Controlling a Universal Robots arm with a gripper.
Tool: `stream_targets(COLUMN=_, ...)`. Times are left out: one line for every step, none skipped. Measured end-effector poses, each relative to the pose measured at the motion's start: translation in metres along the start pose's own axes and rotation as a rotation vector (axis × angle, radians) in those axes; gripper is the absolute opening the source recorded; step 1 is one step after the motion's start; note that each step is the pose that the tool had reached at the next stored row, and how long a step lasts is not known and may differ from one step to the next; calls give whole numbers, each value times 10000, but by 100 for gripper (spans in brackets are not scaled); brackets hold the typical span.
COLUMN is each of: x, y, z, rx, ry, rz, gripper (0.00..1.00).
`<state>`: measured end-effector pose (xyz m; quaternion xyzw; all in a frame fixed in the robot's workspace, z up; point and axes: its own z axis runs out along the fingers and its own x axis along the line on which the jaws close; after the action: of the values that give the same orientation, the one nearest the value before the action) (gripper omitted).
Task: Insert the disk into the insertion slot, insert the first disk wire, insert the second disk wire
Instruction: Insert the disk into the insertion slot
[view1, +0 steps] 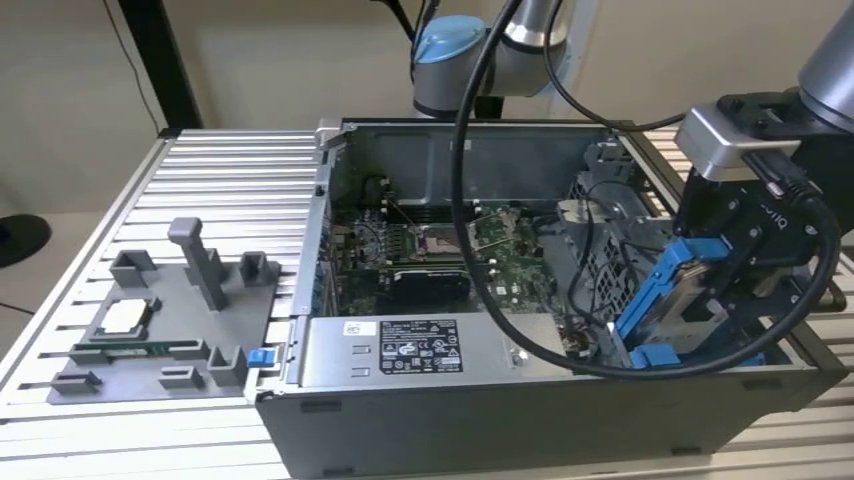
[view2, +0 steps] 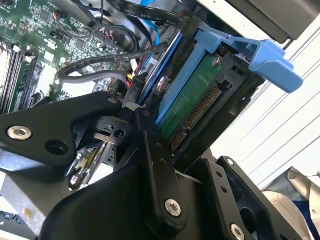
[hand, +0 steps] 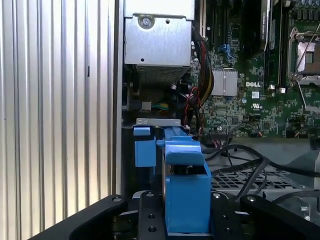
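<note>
The disk (view1: 671, 300), a silver drive in a bright blue carrier, hangs steeply tilted over the right end of the open computer case (view1: 534, 420). My gripper (view1: 727, 285) is shut on it from the exterior view's right. The second wrist view shows the disk's green board and connector edge (view2: 192, 107) between my black fingers (view2: 150, 145). In the first wrist view the blue carrier (hand: 187, 185) stands just above the insertion slot (hand: 145, 150), a grey perforated bay with blue tabs. Black wires (hand: 240, 155) lie across the bay's perforated metal (view1: 601, 270).
A grey labelled power-supply box (view1: 400, 345) lies along the case's front wall, with the motherboard (view1: 441, 240) behind it. My arm's thick black cable (view1: 467, 200) loops down over the case. A grey fixture plate (view1: 160, 320) sits on the slatted table at the exterior view's left.
</note>
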<state>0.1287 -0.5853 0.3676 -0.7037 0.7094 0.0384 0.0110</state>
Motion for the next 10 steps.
stream_targets(x=1, y=0, z=14, rx=1, ry=1, rz=0, gripper=0)
stream_targets(x=1, y=-1, z=22, rx=1, ry=1, rz=0, gripper=0)
stream_targets(x=1, y=-1, z=21, rx=1, ry=1, rz=0, gripper=0)
stream_targets(x=1, y=-1, z=22, rx=1, ry=2, rz=0, gripper=0)
stream_targets(x=1, y=-1, z=22, rx=1, ry=2, rz=0, gripper=0)
stream_targets(x=1, y=-1, z=22, rx=1, ry=1, rz=0, gripper=0)
stream_targets(x=2, y=0, z=22, rx=1, ry=1, rz=1, gripper=0)
stream_targets(x=2, y=0, z=22, rx=2, ry=0, rz=1, gripper=0)
stream_targets(x=2, y=0, z=22, rx=2, ry=0, rz=0, gripper=0)
stream_targets(x=2, y=0, z=22, rx=2, ry=2, rz=0, gripper=0)
